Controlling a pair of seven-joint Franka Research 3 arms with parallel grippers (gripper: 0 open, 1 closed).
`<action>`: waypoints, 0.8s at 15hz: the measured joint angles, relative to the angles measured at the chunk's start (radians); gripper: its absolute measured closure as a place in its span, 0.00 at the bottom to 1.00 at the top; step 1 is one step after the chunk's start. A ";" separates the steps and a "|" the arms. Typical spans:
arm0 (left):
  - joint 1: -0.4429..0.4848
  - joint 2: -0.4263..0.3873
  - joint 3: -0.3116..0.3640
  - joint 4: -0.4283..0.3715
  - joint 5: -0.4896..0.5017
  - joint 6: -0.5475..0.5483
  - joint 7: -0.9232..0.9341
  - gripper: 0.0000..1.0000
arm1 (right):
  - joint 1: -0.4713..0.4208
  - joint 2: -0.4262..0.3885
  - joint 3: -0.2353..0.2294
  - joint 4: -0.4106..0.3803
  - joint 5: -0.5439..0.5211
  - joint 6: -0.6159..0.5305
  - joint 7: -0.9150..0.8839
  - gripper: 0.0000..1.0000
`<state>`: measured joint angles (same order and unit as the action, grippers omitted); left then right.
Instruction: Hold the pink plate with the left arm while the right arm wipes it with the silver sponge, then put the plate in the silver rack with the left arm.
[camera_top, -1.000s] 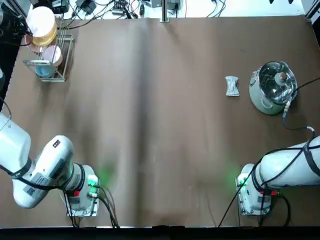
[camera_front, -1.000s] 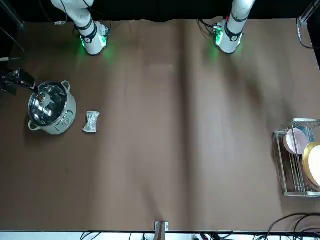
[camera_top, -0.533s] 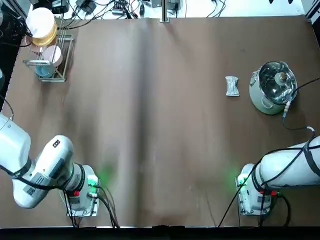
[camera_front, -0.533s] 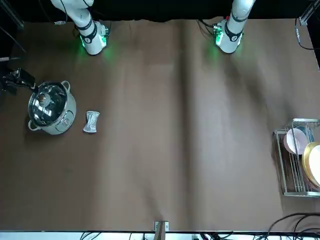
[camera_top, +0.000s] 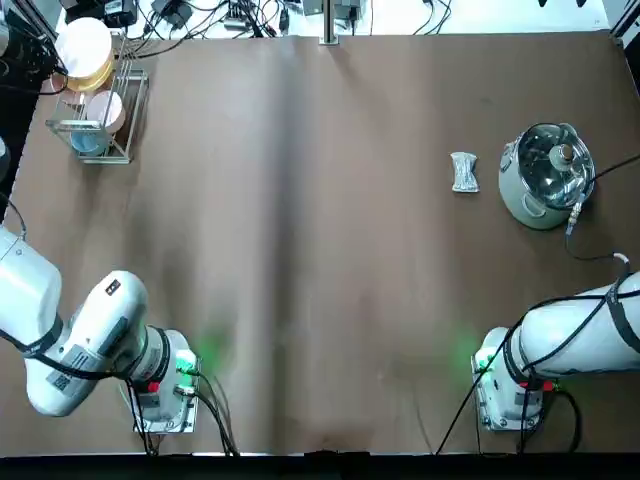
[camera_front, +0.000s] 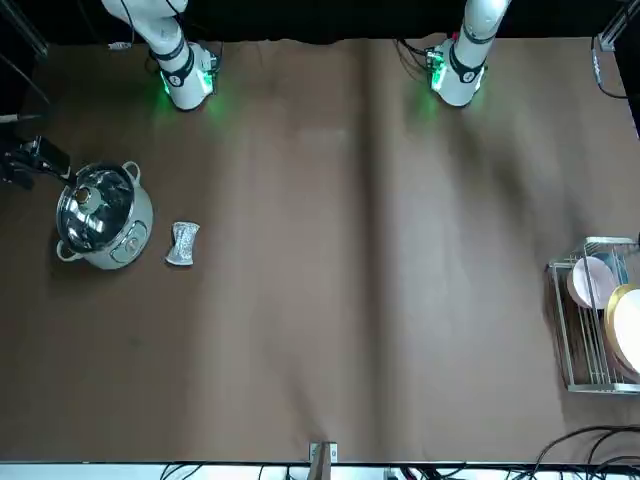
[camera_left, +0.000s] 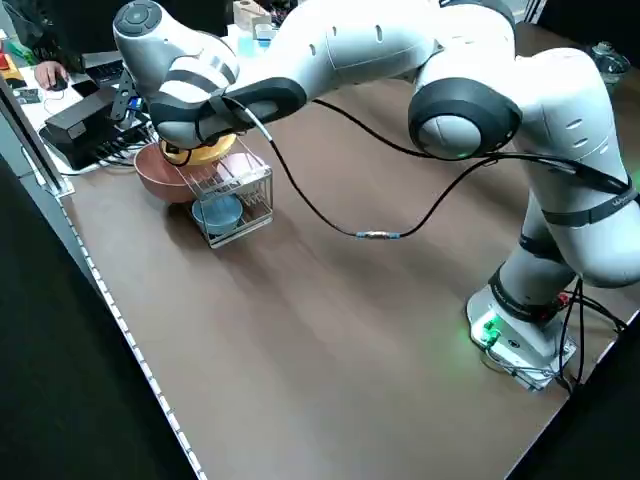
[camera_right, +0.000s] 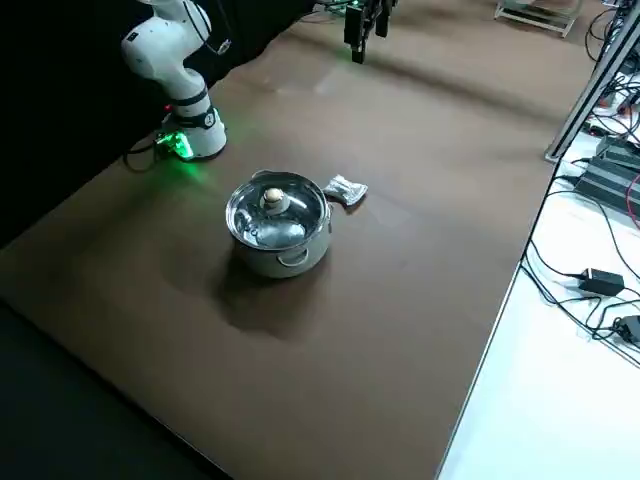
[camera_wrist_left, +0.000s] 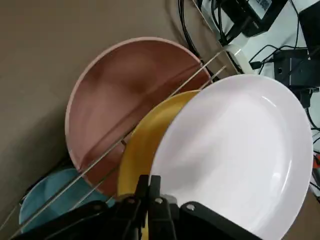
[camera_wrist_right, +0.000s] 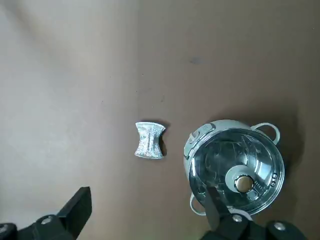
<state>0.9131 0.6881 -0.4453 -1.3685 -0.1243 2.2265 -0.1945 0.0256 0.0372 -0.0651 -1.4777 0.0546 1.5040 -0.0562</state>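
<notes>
Here's the left hand (camera_wrist_left: 149, 182), up at the silver rack (camera_front: 604, 388), fingers pinched nearly together on the rim of the pink plate (camera_wrist_left: 235, 155). The plate spreads out to one side of those fingertips, overlapping the yellow plate (camera_wrist_left: 145, 135), with the salmon-pink dish (camera_wrist_left: 125, 95) and a blue bowl (camera_wrist_left: 60, 192) close by. Just where the plate touches its neighbours, I can't tell.

Over to the right hand (camera_wrist_right: 150, 197): fingers spread wide, nothing between them, and it's hanging above the counter (camera_top: 350, 250). The silver sponge (camera_wrist_right: 149, 140) lies flat on the counter, apart from both fingers and just beside the glass-lidded pot (camera_wrist_right: 235, 170). One right fingertip overlaps the pot's lid in the wrist view; the sponge sits well apart from plate and rack, across the counter.
</notes>
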 joint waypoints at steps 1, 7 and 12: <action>-0.001 0.000 -0.001 -0.002 0.000 -0.001 0.000 0.97 | 0.000 0.000 0.000 0.000 0.000 0.000 0.000 0.00; -0.002 0.001 -0.003 -0.007 0.000 -0.002 0.016 0.85 | 0.000 0.000 0.001 0.000 0.000 0.000 0.000 0.00; 0.000 0.001 -0.003 -0.006 0.000 -0.002 0.038 0.39 | 0.000 0.000 0.001 0.000 0.000 0.001 0.000 0.00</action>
<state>0.9136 0.6890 -0.4478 -1.3745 -0.1243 2.2247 -0.1568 0.0256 0.0372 -0.0642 -1.4777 0.0545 1.5046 -0.0562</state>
